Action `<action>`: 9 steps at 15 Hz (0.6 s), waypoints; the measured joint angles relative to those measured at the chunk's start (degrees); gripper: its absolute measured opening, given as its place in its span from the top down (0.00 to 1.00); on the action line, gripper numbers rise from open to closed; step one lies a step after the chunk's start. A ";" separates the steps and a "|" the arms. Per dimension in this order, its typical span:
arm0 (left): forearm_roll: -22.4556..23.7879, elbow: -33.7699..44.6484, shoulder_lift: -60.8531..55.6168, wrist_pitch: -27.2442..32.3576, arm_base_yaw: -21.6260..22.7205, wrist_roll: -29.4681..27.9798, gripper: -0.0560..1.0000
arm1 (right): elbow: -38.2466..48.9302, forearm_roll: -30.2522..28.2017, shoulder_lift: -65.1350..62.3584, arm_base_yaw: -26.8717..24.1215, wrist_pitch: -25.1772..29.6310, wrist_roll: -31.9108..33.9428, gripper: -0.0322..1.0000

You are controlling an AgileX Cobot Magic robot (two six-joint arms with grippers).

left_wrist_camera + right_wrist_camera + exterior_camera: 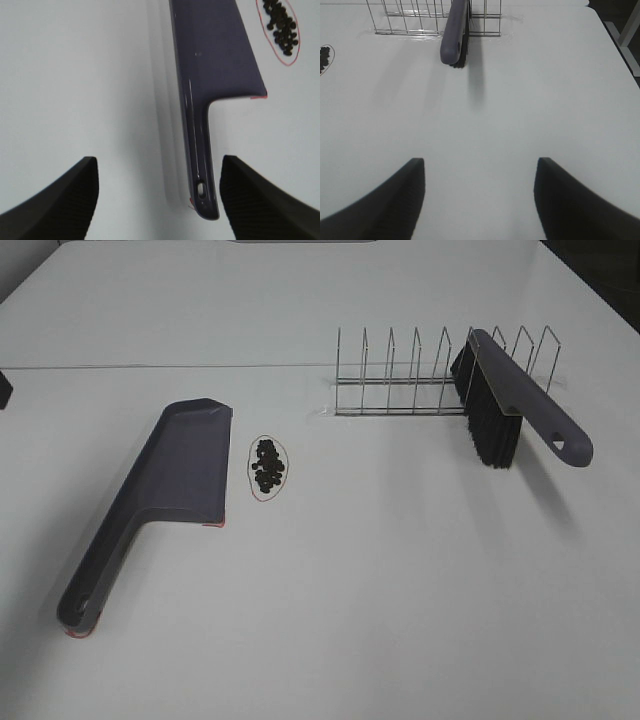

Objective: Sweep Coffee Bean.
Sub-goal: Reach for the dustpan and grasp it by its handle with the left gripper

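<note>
Coffee bean point(268, 465) pile untouched, both arms at pre-grasp

High view: the coffee bean heap sits inside a red string loop point(249, 468) on the white surface point(400, 590). It is just beside the open edge of the purple dustpan point(180, 465), which lies flat on the left. On the right, the brush point(500, 400) is propped in the wire rack point(400, 380), bristles downward, handle sticking out toward the front. Only a tip of the left gripper shows here, at the left edge.

Left wrist: left tool point(156, 162) is spread wide and empty, hovering over the end of the dustpan handle. The handle lies nearer one finger than the other and looks clear of both. The beans are off in the far corner.

Right wrist: right tool point(480, 162) is also wide and empty, with the brush handle ahead and well apart.

Step, my read: reach-to-grasp, nothing swept yet. Next, the left arm likely needs to centre on the handle and drop. The right arm needs to advance to the brush handle, close, and lift it out without snagging the rack wires.
</note>
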 joint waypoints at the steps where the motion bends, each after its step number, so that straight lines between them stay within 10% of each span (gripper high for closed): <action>1: -0.23 -0.06 3.84 2.01 -0.17 -1.09 0.32 | 0.00 0.00 0.00 0.00 0.00 0.00 0.38; 9: 5.73 -0.17 13.35 -0.52 -9.91 -11.63 0.32 | 0.00 0.00 0.00 0.00 0.00 0.00 0.38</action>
